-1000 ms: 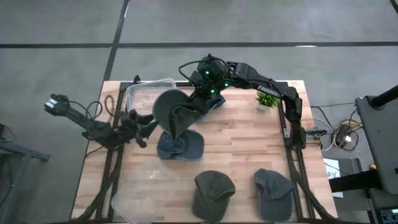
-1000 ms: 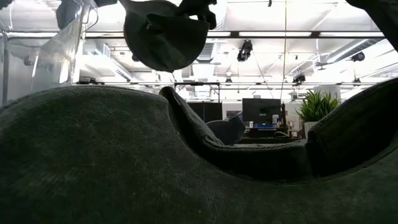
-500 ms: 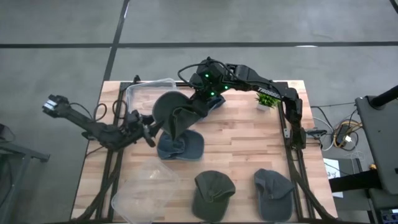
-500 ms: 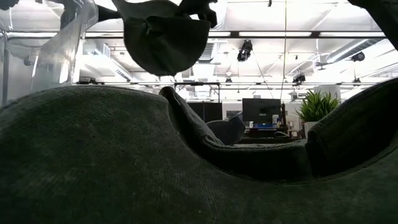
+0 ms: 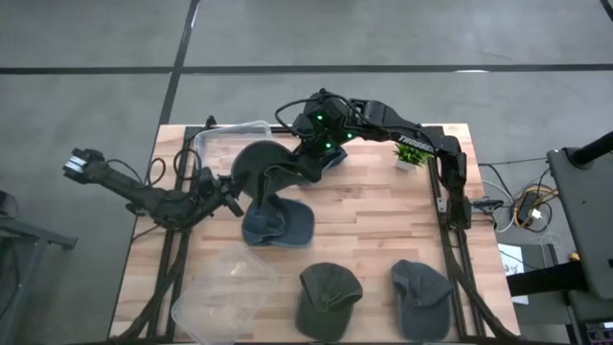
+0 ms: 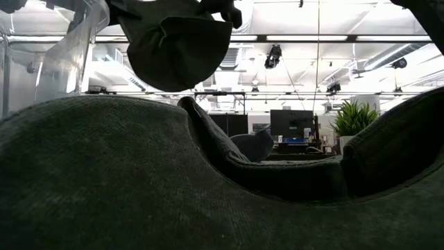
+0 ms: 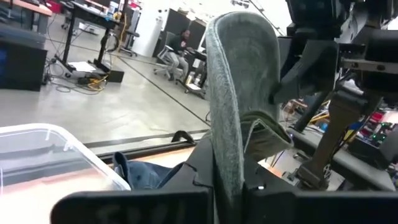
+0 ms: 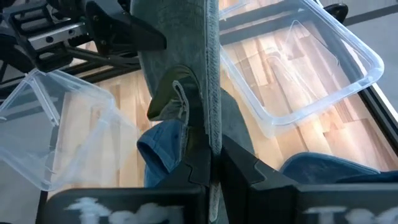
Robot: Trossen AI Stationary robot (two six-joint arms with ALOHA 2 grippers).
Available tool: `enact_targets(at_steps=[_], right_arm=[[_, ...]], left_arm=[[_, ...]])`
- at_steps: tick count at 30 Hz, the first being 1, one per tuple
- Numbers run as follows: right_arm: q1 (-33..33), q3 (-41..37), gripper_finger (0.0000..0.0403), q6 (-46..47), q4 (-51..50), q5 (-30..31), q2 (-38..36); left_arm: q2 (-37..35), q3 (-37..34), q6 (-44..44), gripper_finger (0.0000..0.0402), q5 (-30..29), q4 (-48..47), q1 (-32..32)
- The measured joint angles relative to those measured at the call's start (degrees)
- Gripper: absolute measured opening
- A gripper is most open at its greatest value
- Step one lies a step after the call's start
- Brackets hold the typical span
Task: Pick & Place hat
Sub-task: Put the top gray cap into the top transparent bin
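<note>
Olive-green cloth hangs between your two grippers: the green hat (image 5: 261, 171) is lifted off the table (image 5: 374, 216), above the blue hat (image 5: 278, 225) and just in front of the clear bin (image 5: 222, 141). Your right gripper (image 5: 308, 161) pinches one side of it — in the right wrist view the fingers (image 8: 239, 163) press together on the edge of the cloth. Your left gripper (image 5: 233, 196) has its jaws closed on the opposite side, and the left wrist view shows the brim (image 7: 231, 118) running upright between its fingers (image 7: 193, 177).

Count the hats from above: five. One olive hat held in the air, two blue ones — the one under it and another (image 5: 330, 158) partly hidden behind the right gripper — plus a green cap (image 5: 328, 299) and a grey cap (image 5: 421, 297) at the near edge. You also have two clear plastic pieces: the bin at the back left and another at the front left. One small potted plant (image 5: 412, 153) stands at the back right.

At table height, one near cap fills most of the frame, and the held hat (image 6: 173, 45) shows above it. The left wrist view alone shows a person (image 7: 183, 43) seated far off in the room.
</note>
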Motion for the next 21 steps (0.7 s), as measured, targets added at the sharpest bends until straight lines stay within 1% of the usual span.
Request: enact_targets(at_steps=[6,9,12,16,18,19,21], right_arm=[[0.02,0.0,0.0034,-0.28,-0.2,-0.42,0.04],[0.01,0.0,0.0051,-2.74,-0.74,-0.72,0.11],[-0.05,0.0,0.0076,-4.27,-2.55,-0.63,0.11],[-0.4,0.0,0.0112,-6.64,-4.79,-0.4,0.15],[-0.6,0.0,0.0128,-7.29,-6.28,-0.27,0.1],[-0.75,-0.01,0.0134,-7.38,-7.09,-0.22,-0.1],[-0.81,-0.02,0.0143,-7.52,-8.62,-0.09,-0.5]], left_arm=[[-0.26,0.0,-0.31,0.0005,-1.23,0.11,0.0],[-0.54,0.0,-0.16,0.0004,-1.55,0.11,-0.02],[-0.86,0.0,-0.14,0.0004,-4.08,0.09,-0.02],[-1.52,0.0,-0.16,0.0004,-8.85,0.43,-0.05],[-1.84,0.0,-0.2,0.0004,-12.48,0.84,-0.05],[-2.04,0.0,-0.42,0.0004,-14.99,1.21,-0.05],[-2.34,0.0,-2.31,0.0003,-22.08,1.76,-0.05]])
